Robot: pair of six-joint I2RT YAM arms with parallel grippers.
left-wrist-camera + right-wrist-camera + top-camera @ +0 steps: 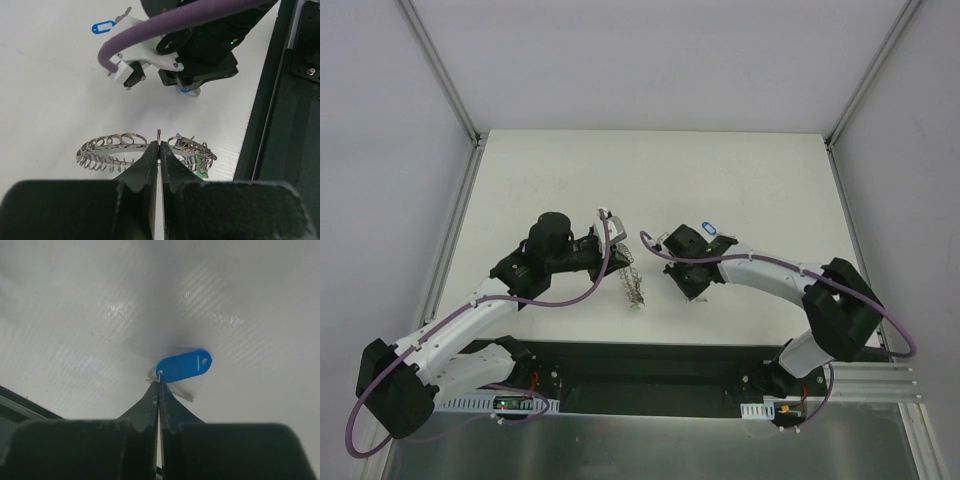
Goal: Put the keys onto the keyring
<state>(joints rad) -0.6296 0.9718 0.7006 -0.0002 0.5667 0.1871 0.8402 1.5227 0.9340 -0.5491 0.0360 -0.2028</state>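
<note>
One blue-tagged key (184, 366) blurred, keyring (120, 140) partly hidden

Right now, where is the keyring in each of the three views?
Top external: the keyring is mid-table, between the two arms.
Left wrist: lower middle, pinched by the left gripper.
Right wrist: not in view; the right gripper pinches a blue tag.
Shared landmark: the black base strip, below the ring from above, at right in the left wrist view.
</note>
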